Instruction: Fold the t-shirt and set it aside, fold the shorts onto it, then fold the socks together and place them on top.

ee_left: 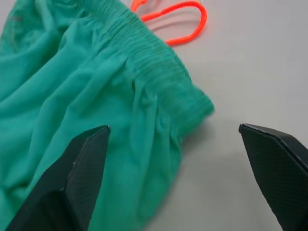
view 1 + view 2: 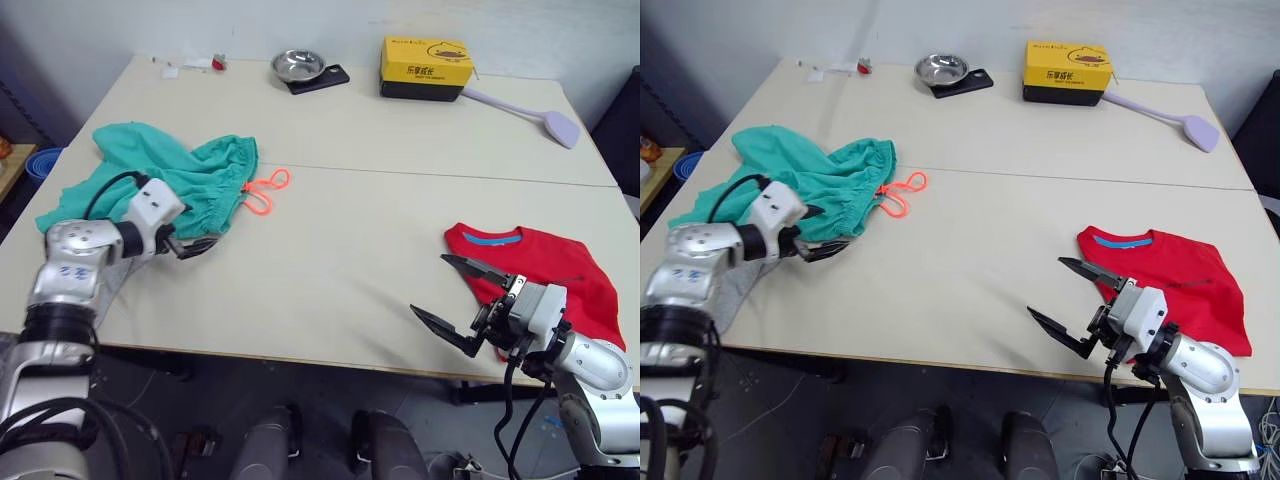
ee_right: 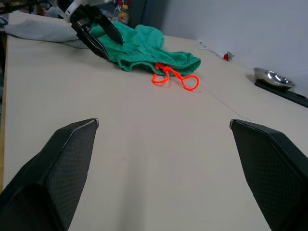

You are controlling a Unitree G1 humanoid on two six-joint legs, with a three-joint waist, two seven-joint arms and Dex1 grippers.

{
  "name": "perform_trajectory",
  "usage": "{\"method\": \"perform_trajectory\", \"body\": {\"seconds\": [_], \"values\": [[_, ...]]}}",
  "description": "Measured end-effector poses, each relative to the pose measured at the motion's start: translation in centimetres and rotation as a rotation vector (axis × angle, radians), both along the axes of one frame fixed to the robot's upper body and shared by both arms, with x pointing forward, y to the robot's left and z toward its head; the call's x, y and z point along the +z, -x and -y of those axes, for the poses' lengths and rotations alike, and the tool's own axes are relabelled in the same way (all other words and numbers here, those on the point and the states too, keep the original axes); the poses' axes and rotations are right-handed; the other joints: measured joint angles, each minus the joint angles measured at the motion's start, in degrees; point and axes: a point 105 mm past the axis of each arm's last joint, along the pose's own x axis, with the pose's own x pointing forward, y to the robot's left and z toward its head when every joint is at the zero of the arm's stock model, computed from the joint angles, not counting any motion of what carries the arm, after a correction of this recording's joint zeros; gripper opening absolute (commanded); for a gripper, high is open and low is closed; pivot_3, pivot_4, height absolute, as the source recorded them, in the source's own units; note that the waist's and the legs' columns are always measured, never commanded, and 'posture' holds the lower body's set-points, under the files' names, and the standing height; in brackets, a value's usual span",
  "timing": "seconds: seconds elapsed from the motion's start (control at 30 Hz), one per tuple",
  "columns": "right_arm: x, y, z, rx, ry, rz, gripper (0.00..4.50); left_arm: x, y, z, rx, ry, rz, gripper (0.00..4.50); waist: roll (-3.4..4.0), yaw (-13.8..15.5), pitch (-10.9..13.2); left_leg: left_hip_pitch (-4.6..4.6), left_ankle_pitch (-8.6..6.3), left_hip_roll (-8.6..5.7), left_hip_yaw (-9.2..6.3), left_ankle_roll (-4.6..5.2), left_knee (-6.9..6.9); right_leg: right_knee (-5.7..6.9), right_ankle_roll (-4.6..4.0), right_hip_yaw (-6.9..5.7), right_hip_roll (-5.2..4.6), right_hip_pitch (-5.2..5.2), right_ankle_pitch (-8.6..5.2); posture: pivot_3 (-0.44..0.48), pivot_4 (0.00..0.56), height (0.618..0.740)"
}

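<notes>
Shorts (image 2: 175, 175) on table (image 2: 350, 200) far left, t-shirt (image 2: 545, 275) near right edge, bowl (image 2: 298, 66) and box (image 2: 427, 66) along back.

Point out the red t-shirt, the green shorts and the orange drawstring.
t-shirt (image 2: 560, 265): left eye view, on the chest area.
shorts (image 2: 190, 175): left eye view, on the cloth below the waistband.
drawstring (image 1: 190, 24): left wrist view, on the loop's bend.

On the desk (image 2: 360, 250): one t-shirt (image 2: 545, 270), one shorts (image 2: 175, 175) with one orange drawstring (image 2: 265, 190), one steel bowl (image 2: 298, 66), one yellow box (image 2: 427, 62), one lilac long-handled utensil (image 2: 535, 113). Tools: two, one left tool (image 2: 190, 243), one right tool (image 2: 455, 300).
</notes>
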Motion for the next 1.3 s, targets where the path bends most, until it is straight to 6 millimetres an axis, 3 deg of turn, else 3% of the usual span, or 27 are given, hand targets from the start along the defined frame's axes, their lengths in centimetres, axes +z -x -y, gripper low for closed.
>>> {"method": "perform_trajectory", "body": {"seconds": [0.17,0.37,0.47,0.57,0.67,0.77,0.83,0.93,1.13,1.17,1.3], "values": [[-0.1,0.1,0.0,-0.028,0.003,-0.004,4.5,-1.5,-2.1,1.0,0.036,-0.02,-0.031,2.58,-0.06,-0.1,0.0,-0.03,-0.08,0.19,0.0,0.09,0.31,0.08,0.01,0.05,-0.05,0.03,0.01,0.0,0.15,0.74],[0.0,0.2,0.1,-0.06,-0.002,-0.008,4.5,-1.4,-3.0,0.7,0.061,-0.057,-0.053,0.66,-0.08,-0.1,0.0,-0.03,-0.36,0.24,-0.02,-0.06,0.68,0.08,0.01,0.16,-0.12,0.06,0.0,0.0,0.15,0.74],[-0.1,0.2,0.2,-0.074,-0.002,-0.011,4.5,-1.0,-3.3,1.4,0.033,-0.049,-0.028,0.01,-0.08,0.0,0.0,-0.04,-0.4,0.24,-0.02,-0.04,0.72,0.08,0.01,0.3,-0.16,0.08,0.0,0.0,0.15,0.74],[-0.2,0.2,0.3,-0.083,0.001,-0.011,4.5,-0.2,-3.4,4.0,-0.09,-0.017,0.02,0.01,-0.17,0.4,0.1,-0.16,-0.4,0.21,-0.1,-0.03,0.81,0.08,0.01,0.32,-0.19,0.08,0.01,0.0,0.15,0.74],[-0.2,0.1,0.3,-0.088,0.01,-0.009,4.5,2.1,-3.7,7.4,-0.229,0.002,0.097,0.01,-0.3,0.5,0.1,-0.22,-0.41,0.18,-0.13,0.05,0.87,0.07,0.04,0.25,-0.21,0.15,0.02,0.0,0.15,0.74],[-0.5,0.2,0.4,-0.095,0.02,-0.015,4.5,5.0,-3.1,12.0,-0.442,0.03,0.159,0.01,-0.3,0.3,0.1,-0.22,-0.36,0.17,-0.08,0.26,0.89,0.07,0.1,0.03,-0.14,0.22,0.06,0.0,0.15,0.74],[-0.5,0.3,0.5,-0.1,0.025,-0.015,4.5,5.8,-1.8,15.5,-0.619,0.069,0.16,0.01,-0.3,0.2,0.1,-0.19,-0.36,0.17,-0.02,0.3,0.91,0.06,0.11,-0.03,-0.07,0.23,0.06,0.0,0.15,0.74],[-0.7,0.6,1.3,-0.127,0.051,-0.013,4.5,4.8,0.5,20.2,-0.824,0.134,0.116,0.01,-0.29,0.1,0.1,-0.18,-0.34,0.19,-0.03,0.33,0.99,0.06,0.11,-0.01,0.22,0.28,0.06,0.0,0.15,0.74],[-0.8,1.0,2.7,-0.171,0.088,-0.018,4.5,-0.7,4.0,25.5,-0.933,0.269,-0.091,0.01,-0.28,-0.4,0.1,-0.13,-0.33,0.38,-0.06,0.33,1.26,0.04,0.11,0.15,0.16,0.3,0.05,0.0,0.15,0.74],[-0.8,1.1,2.7,-0.17,0.092,-0.021,4.5,-0.9,4.2,26.1,-0.921,0.302,-0.109,0.61,-0.28,-0.4,0.1,-0.13,-0.35,0.42,-0.08,0.33,1.31,0.05,0.11,0.22,0.12,0.3,0.06,0.0,0.15,0.74],[-1.1,1.2,3.0,-0.155,0.151,-0.056,4.5,-0.5,4.7,27.9,-0.873,0.411,-0.089,1.8,-0.26,-0.2,0.1,-0.14,-0.6,0.43,-0.19,0.4,1.52,0.09,0.1,0.46,-0.01,0.37,0.05,0.0,0.15,0.74]]}}
